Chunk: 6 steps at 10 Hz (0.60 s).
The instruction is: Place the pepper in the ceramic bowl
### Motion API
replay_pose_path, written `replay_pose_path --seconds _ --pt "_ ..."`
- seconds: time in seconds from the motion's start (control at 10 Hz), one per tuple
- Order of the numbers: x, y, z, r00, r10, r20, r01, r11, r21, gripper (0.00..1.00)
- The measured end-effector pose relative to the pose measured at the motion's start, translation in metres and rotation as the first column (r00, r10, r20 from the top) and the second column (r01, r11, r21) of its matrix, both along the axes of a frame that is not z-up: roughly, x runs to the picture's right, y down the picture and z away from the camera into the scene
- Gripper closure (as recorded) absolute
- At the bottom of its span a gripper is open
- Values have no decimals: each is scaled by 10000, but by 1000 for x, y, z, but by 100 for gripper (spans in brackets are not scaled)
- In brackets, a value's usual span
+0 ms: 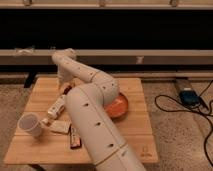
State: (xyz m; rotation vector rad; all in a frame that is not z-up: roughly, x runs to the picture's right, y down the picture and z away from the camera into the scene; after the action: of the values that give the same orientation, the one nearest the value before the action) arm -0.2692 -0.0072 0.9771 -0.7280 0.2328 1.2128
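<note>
My arm reaches from the bottom middle up over the wooden table (135, 135). The gripper (64, 84) hangs at the table's far left, pointing down. Right under it lies the small dark red pepper (67, 90), partly hidden by the gripper; I cannot tell if they touch. The orange-red ceramic bowl (121, 106) sits right of the arm near the table's middle, its left half hidden behind the arm. Nothing shows in its visible part.
A white tube (56, 107) lies just in front of the gripper. A white cup (30, 125) stands at the front left, with a pale packet (60, 127) and a flat dark bar (75, 138) beside it. Cables and a box (189, 96) lie on the floor to the right.
</note>
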Motion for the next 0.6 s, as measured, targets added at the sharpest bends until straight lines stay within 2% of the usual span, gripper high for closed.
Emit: replay_pose_path --seconds 0.6 --pt "-3 13 8 9991 -282 -321 278 9995 -126 35"
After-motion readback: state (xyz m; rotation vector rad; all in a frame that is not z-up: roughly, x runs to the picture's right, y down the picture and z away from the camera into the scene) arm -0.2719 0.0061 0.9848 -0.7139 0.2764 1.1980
